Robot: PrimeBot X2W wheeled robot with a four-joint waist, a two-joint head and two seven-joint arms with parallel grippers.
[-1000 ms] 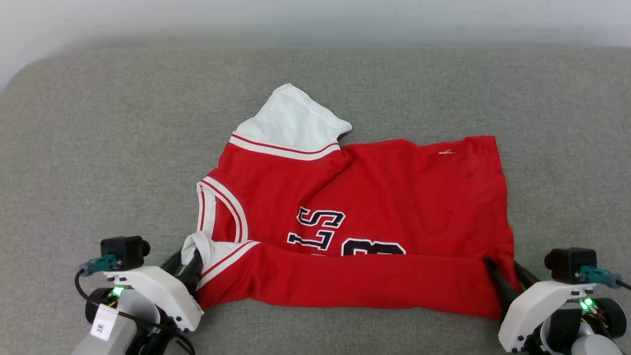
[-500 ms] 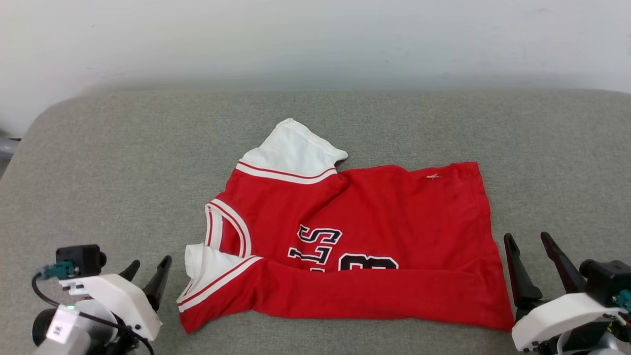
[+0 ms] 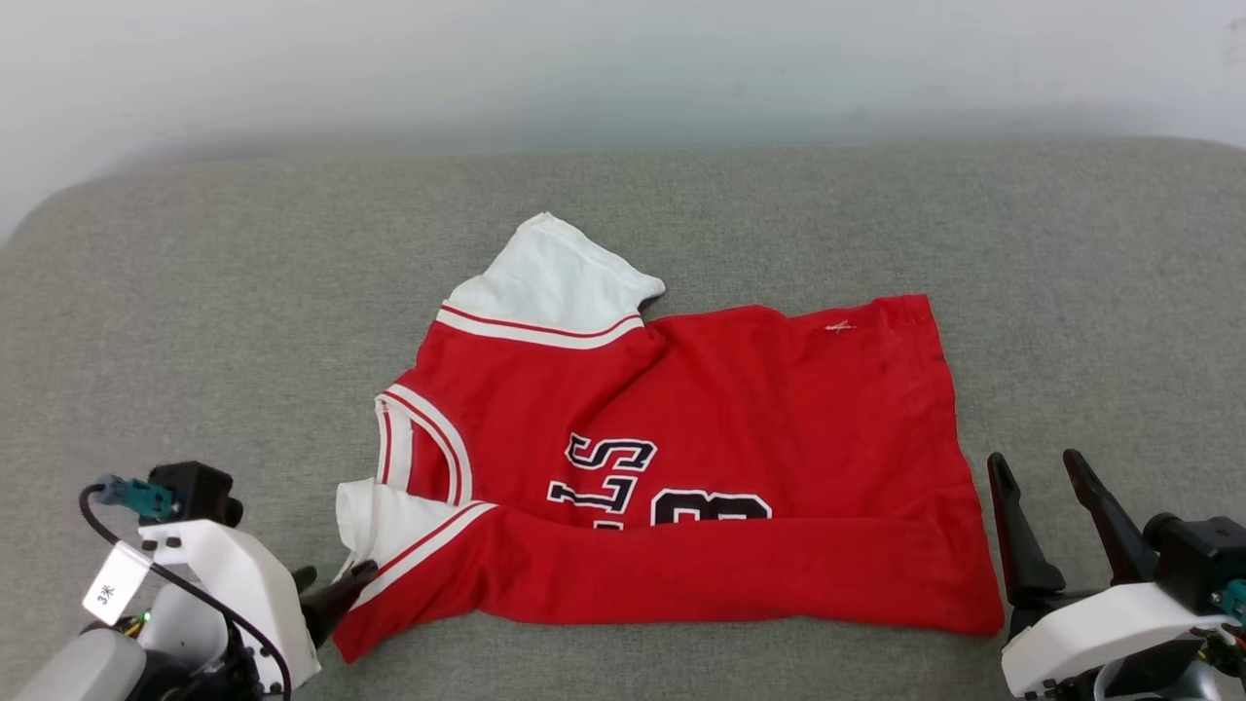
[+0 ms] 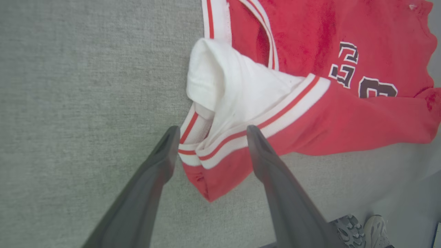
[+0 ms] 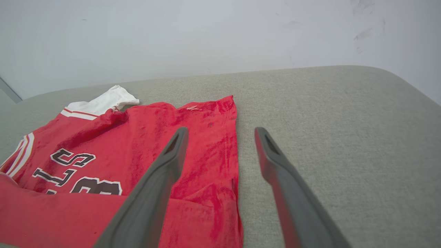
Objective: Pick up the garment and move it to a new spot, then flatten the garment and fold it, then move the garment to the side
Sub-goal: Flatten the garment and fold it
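The garment (image 3: pixel 701 409), a red jersey with white sleeves, lies front up on the grey cushion, collar to the left. Its near edge is folded over in a long red band (image 3: pixel 681 574) that hides the lower part of the black letters. My left gripper (image 3: pixel 329 582) is open just above the near left corner; in the left wrist view its fingers (image 4: pixel 170 141) straddle the striped sleeve trim (image 4: pixel 220 144). My right gripper (image 3: pixel 1034 462) stands open just off the garment's right hem, holding nothing; in the right wrist view the right gripper (image 5: pixel 221 132) points along that hem (image 5: pixel 234 137).
The grey cushioned surface (image 3: pixel 195 341) stretches wide on all sides of the garment, with rounded far corners. A pale wall (image 3: pixel 623 68) rises right behind it. Two grey shoes (image 4: pixel 365 229) show past the cushion's near edge in the left wrist view.
Both grippers let go of the folded near edge's corners and opened. The right one drew back to the right; the left backed off, then returned over the left corner. The head camera shifted.
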